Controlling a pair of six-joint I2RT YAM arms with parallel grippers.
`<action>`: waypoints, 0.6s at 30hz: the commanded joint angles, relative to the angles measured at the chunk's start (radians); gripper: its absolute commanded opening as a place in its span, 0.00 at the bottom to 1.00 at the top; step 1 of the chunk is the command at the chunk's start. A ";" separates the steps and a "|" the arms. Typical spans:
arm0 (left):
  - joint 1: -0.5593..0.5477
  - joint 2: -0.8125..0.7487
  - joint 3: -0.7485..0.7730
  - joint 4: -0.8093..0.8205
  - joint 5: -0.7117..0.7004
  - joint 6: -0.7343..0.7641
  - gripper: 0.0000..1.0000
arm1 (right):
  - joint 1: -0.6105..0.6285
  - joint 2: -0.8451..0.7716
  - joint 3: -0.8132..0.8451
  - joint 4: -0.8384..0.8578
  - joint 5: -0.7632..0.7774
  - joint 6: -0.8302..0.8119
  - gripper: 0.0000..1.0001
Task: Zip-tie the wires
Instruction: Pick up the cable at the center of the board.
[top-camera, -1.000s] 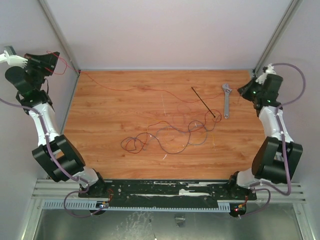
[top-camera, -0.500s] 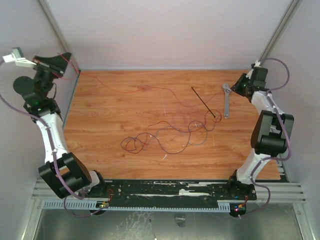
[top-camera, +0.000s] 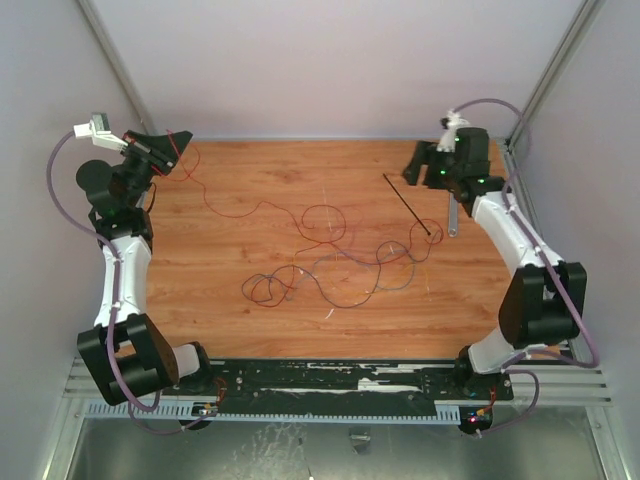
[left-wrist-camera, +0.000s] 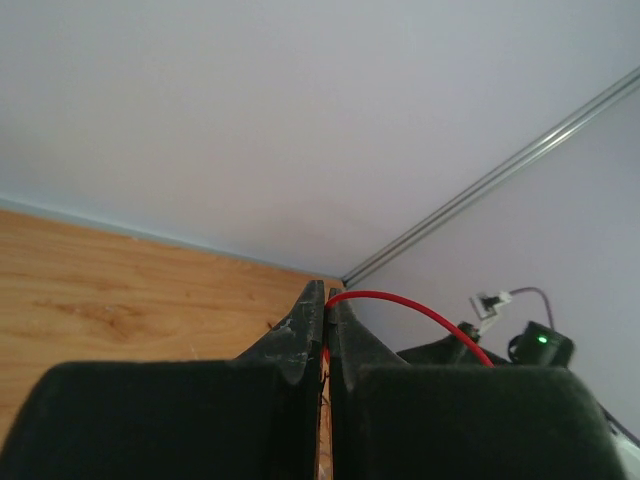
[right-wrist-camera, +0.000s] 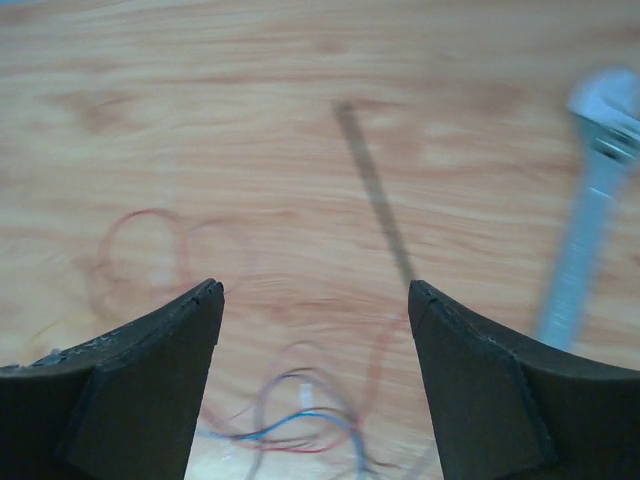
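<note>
The wires (top-camera: 330, 268), thin red, dark and greyish loops, sprawl across the middle of the wooden table (top-camera: 230, 300). One red strand runs up to the far left corner, where my left gripper (top-camera: 172, 153) is shut on it above the table. In the left wrist view the red wire (left-wrist-camera: 420, 306) arcs out from between the closed fingertips of that gripper (left-wrist-camera: 325, 292). The zip tie (top-camera: 410, 205), a thin black strip, lies diagonally at the back right. My right gripper (top-camera: 412, 168) hovers over its far end, open and empty. The right wrist view shows the gripper (right-wrist-camera: 315, 290), the zip tie (right-wrist-camera: 375, 190) and the wires (right-wrist-camera: 310, 430) below.
A silver adjustable wrench (top-camera: 452, 218) lies right of the zip tie, partly under the right arm, and is blurred in the right wrist view (right-wrist-camera: 590, 230). Grey walls close in the table on the left, back and right.
The left arm swung inward over the table's far left corner, dragging the red strand into new loops. The right arm moved left over the zip tie's far end and its jaws opened.
</note>
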 joint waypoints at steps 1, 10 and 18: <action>-0.008 -0.019 0.027 0.002 -0.019 0.041 0.00 | 0.143 -0.057 -0.036 0.033 -0.123 -0.044 0.76; -0.008 -0.020 0.017 -0.002 -0.011 0.047 0.00 | 0.391 0.127 0.044 -0.046 -0.074 -0.138 0.78; -0.008 -0.022 0.020 -0.010 -0.006 0.050 0.00 | 0.432 0.162 -0.042 -0.043 -0.025 -0.232 0.83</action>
